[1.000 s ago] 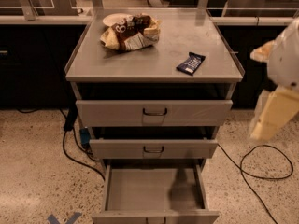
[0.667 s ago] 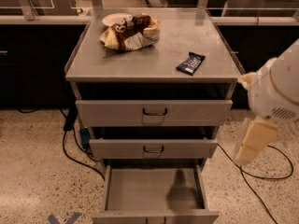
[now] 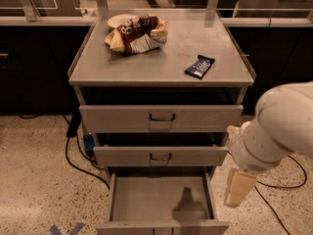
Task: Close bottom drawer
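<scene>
Hanging just right of the pulled-out bottom drawer (image 3: 146,199) — pincer (image 3: 239,188) | pincer state: cannot tell

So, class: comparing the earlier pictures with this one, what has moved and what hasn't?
The end effector came down and leftward, now beside the right side of the bottom drawer. The drawer stays pulled out; the snack bar and bag pile on top are unmoved.

Matt metal bottom drawer (image 3: 142,199), smooth plastic pincer (image 3: 239,188) at its right.
</scene>
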Robot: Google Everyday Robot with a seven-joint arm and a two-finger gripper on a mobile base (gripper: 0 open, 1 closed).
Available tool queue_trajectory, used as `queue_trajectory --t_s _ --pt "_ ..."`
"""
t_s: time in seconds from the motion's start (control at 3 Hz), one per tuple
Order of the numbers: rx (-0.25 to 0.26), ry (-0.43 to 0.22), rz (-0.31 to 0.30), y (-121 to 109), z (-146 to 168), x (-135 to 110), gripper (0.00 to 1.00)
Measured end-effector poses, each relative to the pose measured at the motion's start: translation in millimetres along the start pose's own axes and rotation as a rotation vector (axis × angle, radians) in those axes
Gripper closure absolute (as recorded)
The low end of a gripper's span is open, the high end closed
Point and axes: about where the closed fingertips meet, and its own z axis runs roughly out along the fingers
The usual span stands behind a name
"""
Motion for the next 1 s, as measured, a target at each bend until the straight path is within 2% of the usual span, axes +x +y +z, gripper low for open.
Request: queue_trajectory --t_s 0.67,1.0 --pt "-0.141 -0.007 0.032 39.8 110.8 40.5 0.0" --pt "-0.141 -0.008 0.032 39.8 110.9 40.5 0.0"
